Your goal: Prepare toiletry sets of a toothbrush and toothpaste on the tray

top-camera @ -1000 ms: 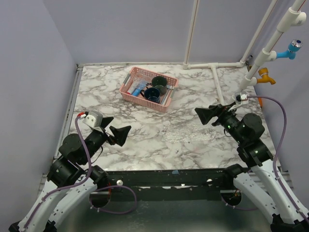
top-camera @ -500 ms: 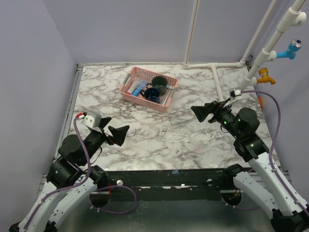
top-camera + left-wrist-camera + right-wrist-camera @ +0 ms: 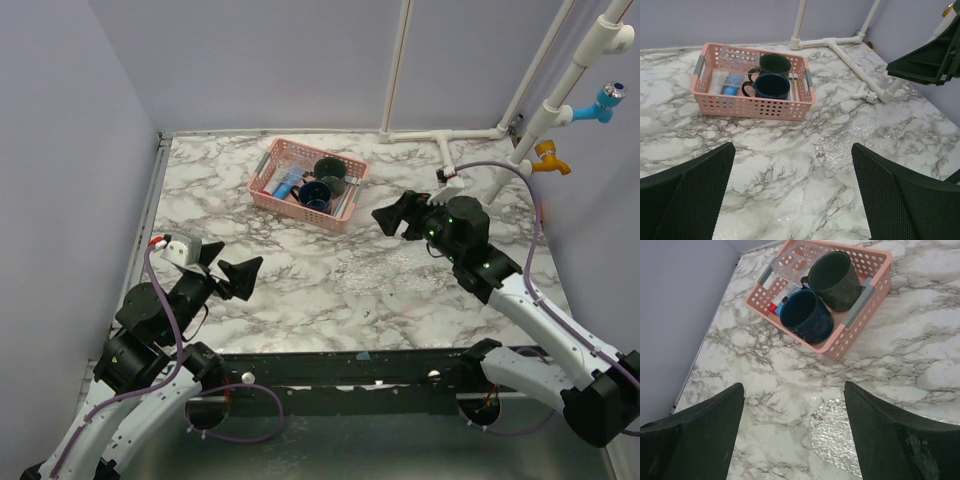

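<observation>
Right pincer [image 3: 385, 218] swung nearer pink basket [image 3: 290, 208], jaws wide | left pincer [image 3: 240, 260] wide too | navy mug [image 3: 316, 196], green mug [image 3: 330, 168] in basket

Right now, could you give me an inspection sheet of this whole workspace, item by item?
Surface: grey-veined marble table.
Job's things: navy mug and green mug upright in the pink basket, blue tubes beside them; clear tray lies bare on the table; toothbrush not made out.
Clutter: nothing seen.
Tools: left tool open, holding nothing; right tool open, holding nothing, nearer the basket.
Cables: purple cable loops along each arm.
Surroundings: lilac walls, white pipes, blue and orange fittings at right.
</observation>
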Tool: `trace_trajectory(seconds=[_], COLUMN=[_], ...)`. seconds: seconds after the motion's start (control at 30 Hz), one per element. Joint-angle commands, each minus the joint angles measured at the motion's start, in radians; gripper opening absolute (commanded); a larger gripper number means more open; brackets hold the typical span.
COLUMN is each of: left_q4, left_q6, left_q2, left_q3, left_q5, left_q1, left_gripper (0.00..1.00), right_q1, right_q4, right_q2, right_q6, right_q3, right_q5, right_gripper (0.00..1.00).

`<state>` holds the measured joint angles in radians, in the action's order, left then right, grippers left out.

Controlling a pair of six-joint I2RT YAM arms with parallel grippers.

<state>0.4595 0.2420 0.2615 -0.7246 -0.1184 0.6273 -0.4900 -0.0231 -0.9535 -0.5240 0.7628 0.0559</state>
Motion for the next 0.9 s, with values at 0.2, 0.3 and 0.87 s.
trace_trajectory(seconds=[0.2,0.3,0.87], left_q4=[0.032,0.033,0.05], left_q6=[0.017,0.023,0.026], left_q2=[-0.019,-0.023,0.002], left_q3=[0.008,0.008,0.001], left_q5=[-0.064,-0.075,-0.054], left_q1=[-0.009,-0.011,-0.023], left_gripper=[0.99,0.99,0.99], right_q1=[-0.122,-0.138,-0.147], right_q4=[-0.101,-0.137,-0.27], right_q2=[-0.234,-0.337,-0.75], right_q6=[-0.045,-0.056,-0.099], right_q3=[0.195,0.276,0.597], right_q5=[-0.347,-0.401,-0.55], right_gripper=[0.79,0.76,0.69])
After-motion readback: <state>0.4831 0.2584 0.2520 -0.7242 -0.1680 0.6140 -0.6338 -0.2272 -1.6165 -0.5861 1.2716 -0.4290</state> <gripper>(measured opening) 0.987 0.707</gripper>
